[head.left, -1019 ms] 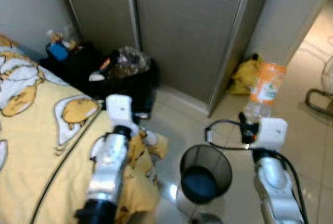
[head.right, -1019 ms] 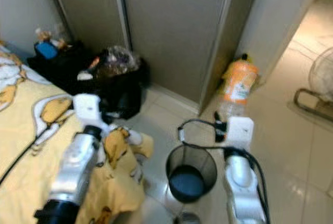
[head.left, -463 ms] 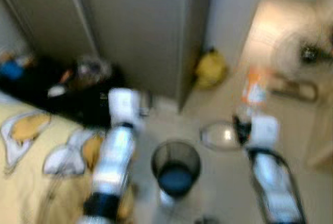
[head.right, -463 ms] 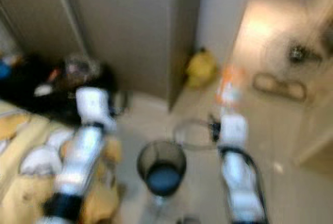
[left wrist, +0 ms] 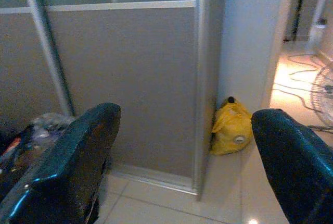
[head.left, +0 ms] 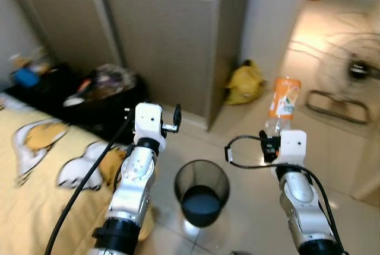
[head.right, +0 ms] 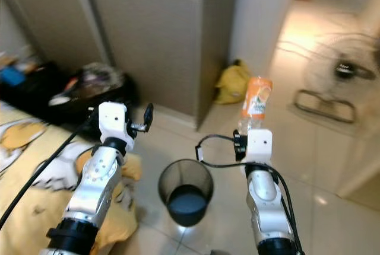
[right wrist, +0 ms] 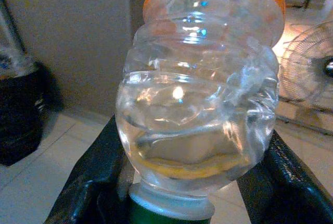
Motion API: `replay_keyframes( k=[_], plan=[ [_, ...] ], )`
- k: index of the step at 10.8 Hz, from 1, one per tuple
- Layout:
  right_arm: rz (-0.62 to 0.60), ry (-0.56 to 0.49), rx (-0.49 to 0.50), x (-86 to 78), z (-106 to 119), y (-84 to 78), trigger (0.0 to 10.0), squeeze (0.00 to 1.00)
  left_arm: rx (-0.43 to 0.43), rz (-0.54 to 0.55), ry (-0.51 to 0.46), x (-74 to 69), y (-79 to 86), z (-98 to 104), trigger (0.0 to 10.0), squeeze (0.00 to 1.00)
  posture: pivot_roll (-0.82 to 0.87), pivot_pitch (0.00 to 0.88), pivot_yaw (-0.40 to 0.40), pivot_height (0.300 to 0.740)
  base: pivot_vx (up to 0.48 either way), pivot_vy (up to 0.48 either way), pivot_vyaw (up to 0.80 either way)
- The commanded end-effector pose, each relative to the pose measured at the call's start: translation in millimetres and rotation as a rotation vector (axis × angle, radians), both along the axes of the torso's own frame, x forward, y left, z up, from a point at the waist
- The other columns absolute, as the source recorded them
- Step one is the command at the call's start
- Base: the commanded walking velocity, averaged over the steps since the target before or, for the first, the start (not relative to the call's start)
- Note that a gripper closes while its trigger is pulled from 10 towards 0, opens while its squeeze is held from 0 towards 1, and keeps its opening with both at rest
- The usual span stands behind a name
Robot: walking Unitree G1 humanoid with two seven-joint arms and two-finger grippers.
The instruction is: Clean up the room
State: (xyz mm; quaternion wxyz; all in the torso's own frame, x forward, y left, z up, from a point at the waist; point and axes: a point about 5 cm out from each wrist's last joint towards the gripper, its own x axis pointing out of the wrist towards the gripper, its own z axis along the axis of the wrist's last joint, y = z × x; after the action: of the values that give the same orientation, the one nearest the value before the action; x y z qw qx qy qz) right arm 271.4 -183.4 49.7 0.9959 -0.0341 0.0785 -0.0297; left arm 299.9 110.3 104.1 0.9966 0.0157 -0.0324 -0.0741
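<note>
**Bottle in the right claw, bin below**

Right claw [right wrist: 182, 182] clamps a clear, orange-labelled bottle [head.left: 281, 104], right of centre in the eye views. Black mesh bin [head.left: 202, 191] sits on the floor, lower centre. Left claw [left wrist: 187, 156] is spread wide, nothing in it, facing a yellow bag [left wrist: 230, 128].

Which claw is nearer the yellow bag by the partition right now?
Probably the right claw, gripping the bottle, just this side of the yellow bag. The left claw is open, further off toward the bed side.

Soft indoor light, slight blur
</note>
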Motion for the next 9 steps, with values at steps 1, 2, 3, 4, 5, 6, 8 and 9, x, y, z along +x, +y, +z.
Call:
replay_keyframes(
  k=[1, 2, 3, 4, 5, 6, 8, 9],
  plan=[
    [0.009, -0.036, -0.016, 5.0, 6.8, 1.3, 10.0, 0.00, -0.021, 0.006, -0.003, -0.1, 2.3, 1.8, 10.0, 0.00, -0.20, 0.000, 0.061, 0.740, 0.371, 0.000, 0.00],
    [0.007, -0.026, -0.016, 4.6, 4.3, 0.5, 10.0, 0.00, -0.003, 0.017, -0.008, 0.4, 1.3, 3.0, 10.0, 0.00, -0.20, 0.000, 0.060, 0.740, 0.480, 0.000, 0.00],
    [0.008, -0.008, -0.015, 5.3, 1.4, 0.6, 10.0, 0.00, -0.024, 0.022, -0.010, 1.5, 0.3, 4.5, 10.0, 0.00, -0.21, 0.000, 0.060, 0.740, 0.480, 0.000, 0.00],
    [0.004, 0.017, -0.015, 7.6, -1.5, 0.0, 10.0, 0.00, -0.028, 0.027, -0.014, 1.9, 0.7, 5.2, 10.0, 0.00, -0.21, 0.000, 0.060, 0.740, 0.480, 0.000, 0.00],
    [0.043, 0.040, -0.024, 11.3, -3.1, 3.2, 10.0, 0.00, -0.033, 0.033, -0.010, 2.6, 1.7, 4.6, 10.0, 0.00, -0.21, 0.000, 0.060, 0.740, 0.480, 0.000, 0.00],
    [0.050, 0.059, -0.021, 13.4, -4.7, 4.1, 10.0, 0.00, -0.039, 0.028, 0.003, 2.6, 1.2, 2.7, 10.0, 0.00, -0.21, 0.000, 0.059, 0.740, 0.480, 0.000, 0.00],
    [0.038, 0.093, -0.007, 19.1, -8.8, 1.8, 10.0, 0.00, -0.044, 0.011, 0.015, 1.9, -4.5, 1.1, 10.0, 0.00, -0.20, 0.000, 0.058, 0.740, 0.467, 0.000, 0.00],
    [0.034, 0.103, -0.001, 19.7, -10.1, 1.4, 10.0, 0.00, -0.045, 0.011, 0.022, 2.0, -4.7, 0.1, 10.0, 0.00, -0.20, 0.000, 0.058, 0.740, 0.000, 0.000, 0.00]
  ],
)
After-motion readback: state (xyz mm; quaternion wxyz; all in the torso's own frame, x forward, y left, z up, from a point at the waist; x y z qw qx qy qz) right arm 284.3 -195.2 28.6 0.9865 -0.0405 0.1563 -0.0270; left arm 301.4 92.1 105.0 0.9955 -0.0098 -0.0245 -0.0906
